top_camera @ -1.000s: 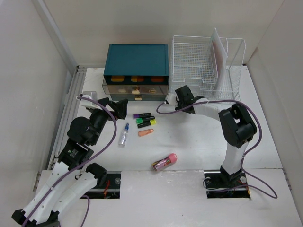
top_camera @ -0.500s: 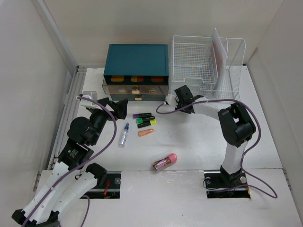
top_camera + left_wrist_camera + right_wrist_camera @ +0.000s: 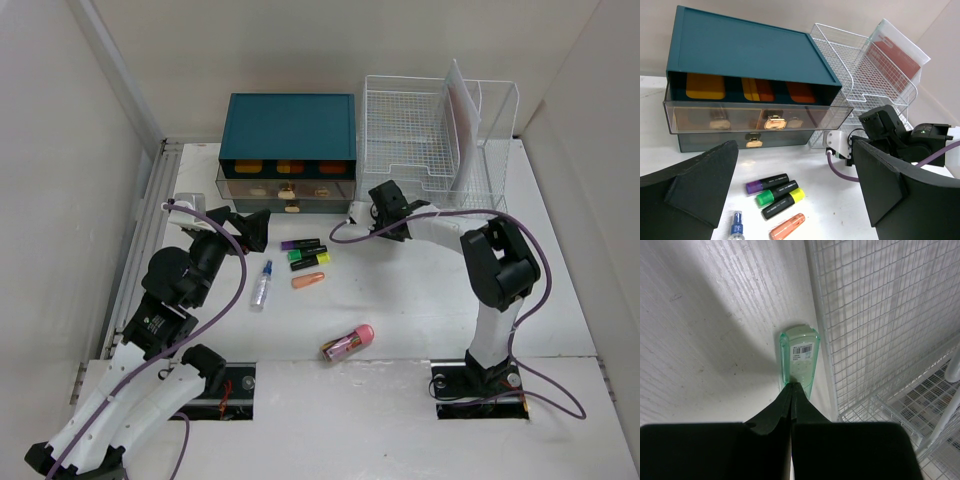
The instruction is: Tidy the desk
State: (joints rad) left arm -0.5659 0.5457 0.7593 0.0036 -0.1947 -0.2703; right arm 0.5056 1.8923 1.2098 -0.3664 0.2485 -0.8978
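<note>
**Desk Strewn With 7 Small Items as 2 Arms Reach In**

The white desk [image 3: 400, 300] fills the scene from the arm bases at its near edge to the back wall, and everything else stands or lies on it. 1 teal drawer box [image 3: 290, 125] sits at the back left with 3 orange panels showing along its top row. Below them, 1 clear drawer [image 3: 760, 117] is pulled out. 1 white wire rack [image 3: 420, 130] stands just beside the box on the right.

In front of the box lie 3 highlighters side by side: purple [image 3: 300, 244], green [image 3: 305, 254] and yellow [image 3: 312, 262]. 1 orange marker [image 3: 308, 281] lies just below them and 1 small spray bottle [image 3: 262, 285] to their left. 1 pink-capped tube [image 3: 348, 342] lies well apart, nearer the bases.

The left gripper [image 3: 795, 150] hangs above the highlighters with its 2 fingers spread wide and nothing between them. The right gripper [image 3: 791, 386] has its 2 fingers pressed together, their tips meeting at the near end of 1 green translucent piece [image 3: 799, 360]. This piece carries a barcode label and lies flat on the desk against the foot of the rack. Whether the tips pinch it cannot be told.
</note>
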